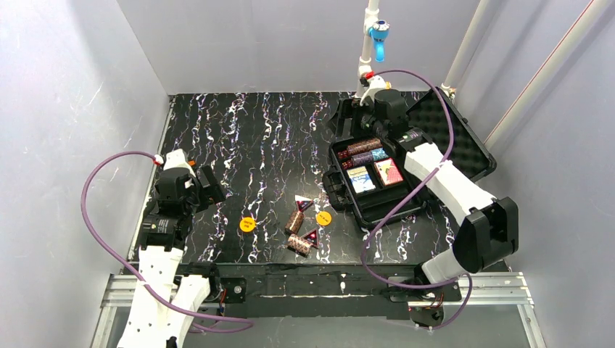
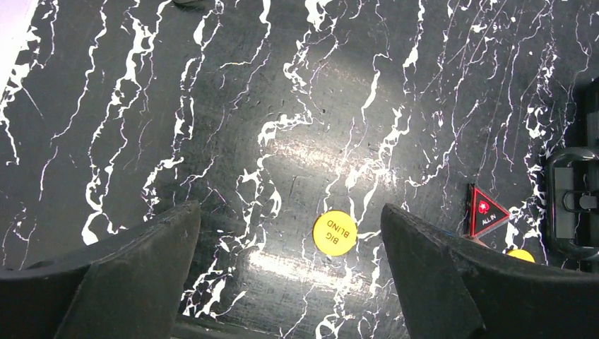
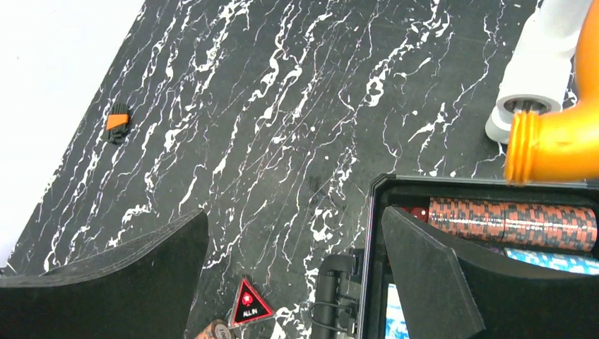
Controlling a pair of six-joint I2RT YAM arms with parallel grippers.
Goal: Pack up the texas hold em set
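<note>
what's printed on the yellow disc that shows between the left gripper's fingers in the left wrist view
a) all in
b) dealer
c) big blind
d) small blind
c: the yellow disc reads big blind in the left wrist view, while all in is printed on the red-edged triangular marker off to its side.

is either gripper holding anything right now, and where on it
Nothing is held. The left gripper is open above the table near a yellow disc; the right gripper is open by the case, empty too.
</note>
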